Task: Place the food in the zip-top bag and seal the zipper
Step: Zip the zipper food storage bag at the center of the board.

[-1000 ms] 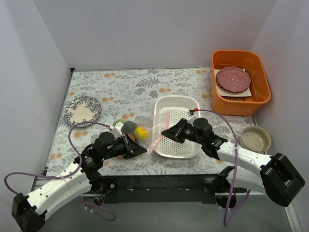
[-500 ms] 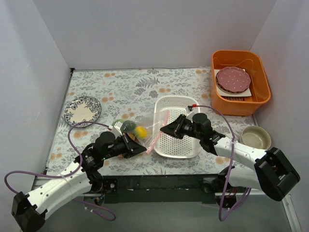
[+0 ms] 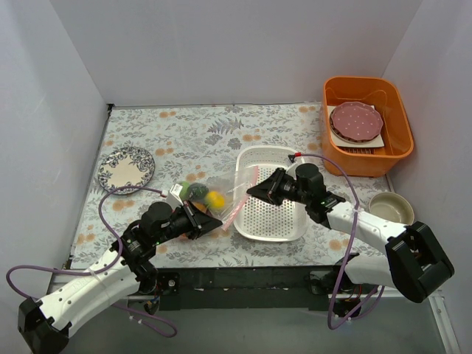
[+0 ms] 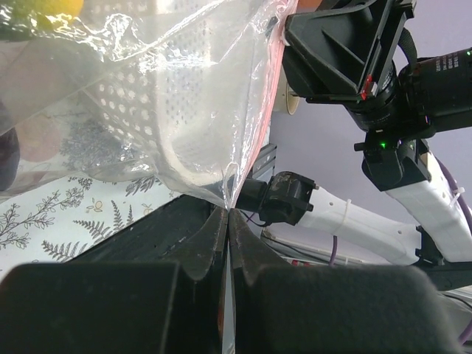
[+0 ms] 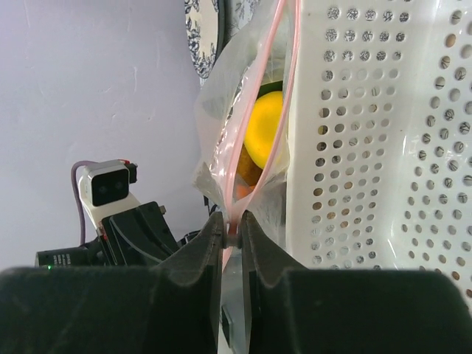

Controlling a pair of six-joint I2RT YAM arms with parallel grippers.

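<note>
Right end effector [image 5: 232,225] clamped on thin pink zipper strip [image 5: 293,81]; left end effector [image 4: 227,215] clamped on clear crinkly plastic bag [image 4: 169,96] edge, against white perforated basket [image 3: 276,221]. Anchor left, slide right along strip, taut.

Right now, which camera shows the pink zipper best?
Right wrist: the zipper rises from the right gripper, which pinches it, its two sides parted around the lemon. Top external shows only a short pink line by the basket; left wrist, a faint pink edge of the bag.
</note>
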